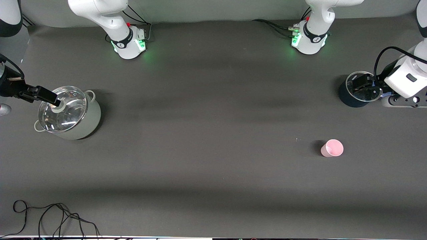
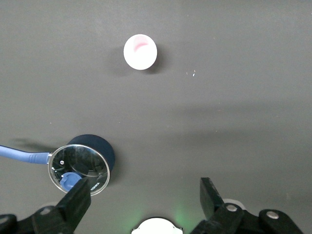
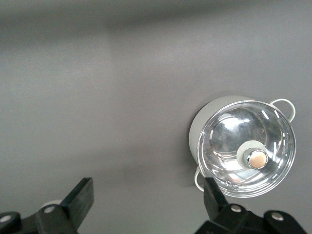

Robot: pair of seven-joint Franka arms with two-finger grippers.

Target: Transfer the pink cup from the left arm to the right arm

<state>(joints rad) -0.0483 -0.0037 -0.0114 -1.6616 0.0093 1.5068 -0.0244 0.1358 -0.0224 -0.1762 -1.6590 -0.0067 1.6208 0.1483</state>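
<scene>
Starting at the right arm's end of the bench [image 1: 213, 100]: right pincer [image 1: 50, 96] parked up over the pale lidded pot [image 1: 68, 115] near that edge, fingers spread wide and pinching nothing, wrist view looking straight down on the glass lid [image 3: 247, 155] and its knob. Looks like plain waiting there. Nothing across the middle of the bench but dark mat, plus a loose black cable [image 1: 53, 216] down in the corner nearest the front camera at the right arm's end. Then the pink cup [image 1: 332, 148], standing upright on the bench with its mouth up, toward the left arm's end and nearer the front camera than either pot, well apart from both pincers. Last, the left pincer [image 1: 367, 87] over the small dark saucepan [image 1: 355, 91] with its own glass lid, close to the edge at the left arm's end; fingers spread here too, nothing between them, cup visible in the left wrist view well clear of the fingers [image 2: 78, 200]. So progress-wise: basically zero done. Cup not picked up, not even approached. Still to do, going by the task: left pincer over to the cup, grab, lift, carry toward the middle, right pincer in to meet it, take hold, left lets go.
</scene>
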